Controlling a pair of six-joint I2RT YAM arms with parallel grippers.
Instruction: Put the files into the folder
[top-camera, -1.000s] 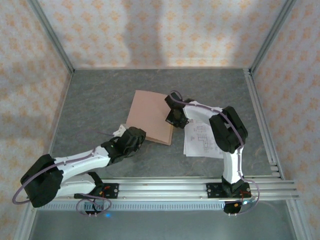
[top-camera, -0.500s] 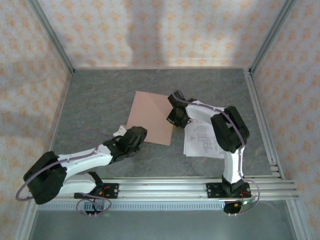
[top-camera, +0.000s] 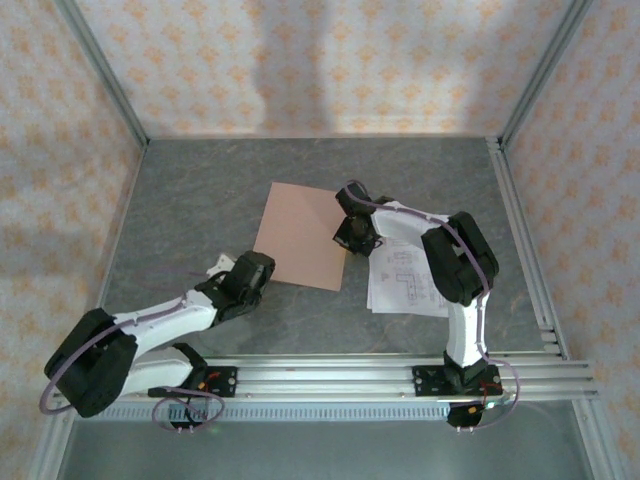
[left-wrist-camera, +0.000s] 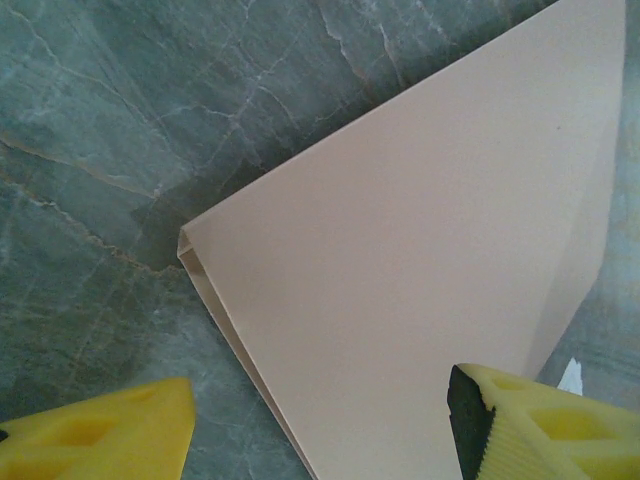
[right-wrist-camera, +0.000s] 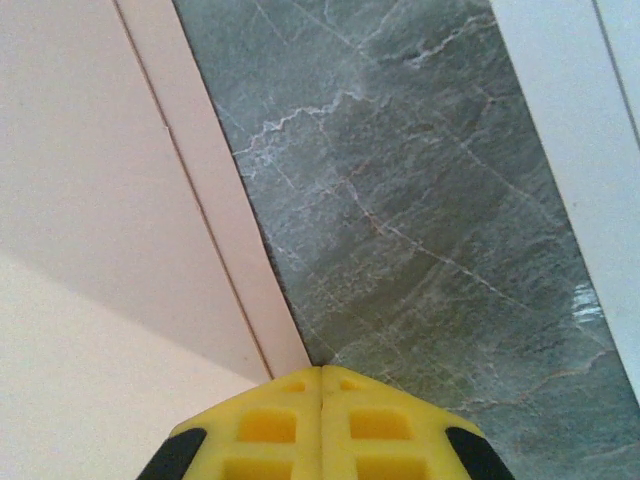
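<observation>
Two grippers sit at opposite sides of the folder (top-camera: 300, 235) (left-wrist-camera: 420, 260) (right-wrist-camera: 100, 200). The left gripper (top-camera: 252, 270) (left-wrist-camera: 320, 385) is released. Its yellow fingers (left-wrist-camera: 110, 430) are spread wide and closed on nothing. The folder's near-left corner lies just ahead of it, and there the two card leaves stand slightly parted. The right gripper (top-camera: 352, 236) (right-wrist-camera: 322, 372) is clenched, with its fingers pressed together and no gap between them. Its tip hangs over the folder's right edge, where the lower leaf juts out past the upper one as a narrow strip. Whether the tip touches the card I cannot tell. The folder lies flat and closed in the middle of the grey marbled surface (top-camera: 190, 200). The files (top-camera: 405, 275) lie just to the right of the folder, partly under the right arm and well apart from the left gripper.
</observation>
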